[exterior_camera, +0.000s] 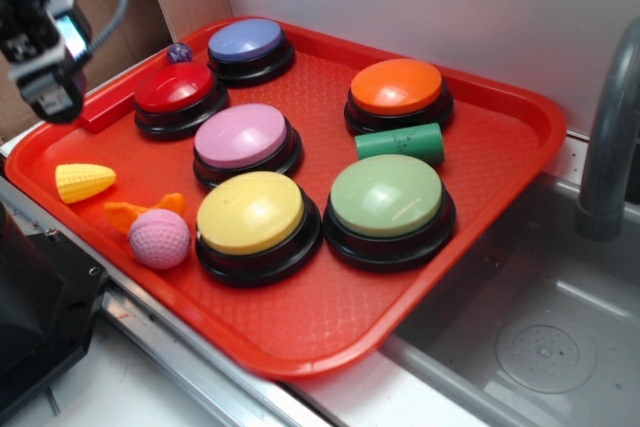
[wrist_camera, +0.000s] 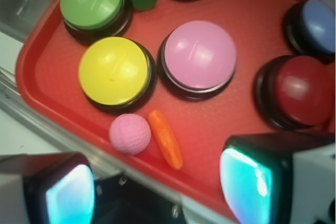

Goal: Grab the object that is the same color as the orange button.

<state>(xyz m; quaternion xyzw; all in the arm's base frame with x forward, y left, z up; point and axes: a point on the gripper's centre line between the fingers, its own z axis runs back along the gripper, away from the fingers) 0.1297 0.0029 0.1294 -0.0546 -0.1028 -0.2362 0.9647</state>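
The pincer (exterior_camera: 48, 67) hangs at the upper left of the exterior view, its fingers (wrist_camera: 247, 184) spread apart and empty. The orange carrot piece (wrist_camera: 165, 139) lies between them but farther up the wrist frame, on the red tray (wrist_camera: 47, 103), just beside the pink ball (wrist_camera: 129, 134).

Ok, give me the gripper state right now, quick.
Gripper: open, holding nothing. Its two fingers are spread wide above the tray, with the orange carrot toy lying untouched below, next to the pink ball.
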